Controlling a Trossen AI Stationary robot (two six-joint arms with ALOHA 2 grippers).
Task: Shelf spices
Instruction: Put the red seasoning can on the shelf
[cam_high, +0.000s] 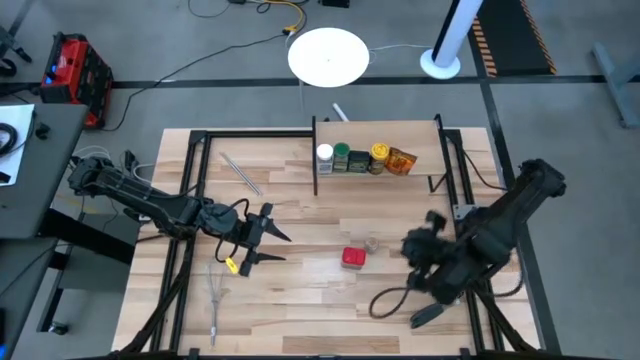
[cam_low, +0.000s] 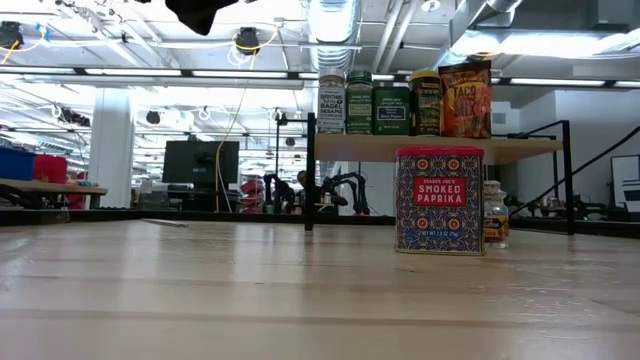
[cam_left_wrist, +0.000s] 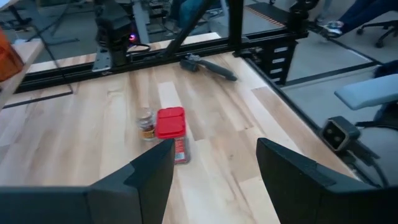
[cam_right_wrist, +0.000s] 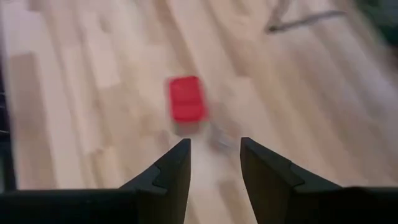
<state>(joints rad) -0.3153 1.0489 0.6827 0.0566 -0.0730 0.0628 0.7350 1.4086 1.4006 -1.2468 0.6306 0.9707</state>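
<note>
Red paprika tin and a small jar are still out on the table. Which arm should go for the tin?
Probably right. The right gripper is closer to the red tin, its open fingers pointed at it in its wrist view. The left gripper, also open, sits farther off.

You have five spices (cam_high: 362, 158) in a row on the shelf (cam_high: 430, 140) at twelve o'clock; tin (cam_high: 353, 258) and small jar (cam_high: 372, 243) sit mid-table, touching.

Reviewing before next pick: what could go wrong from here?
1. The small clear jar stands right beside the red paprika tin; grabbing one may knock the other.
2. The shelf already holds five spices in a tight row; placing another could topple one.
3. The right end effector is open and empty.
</note>
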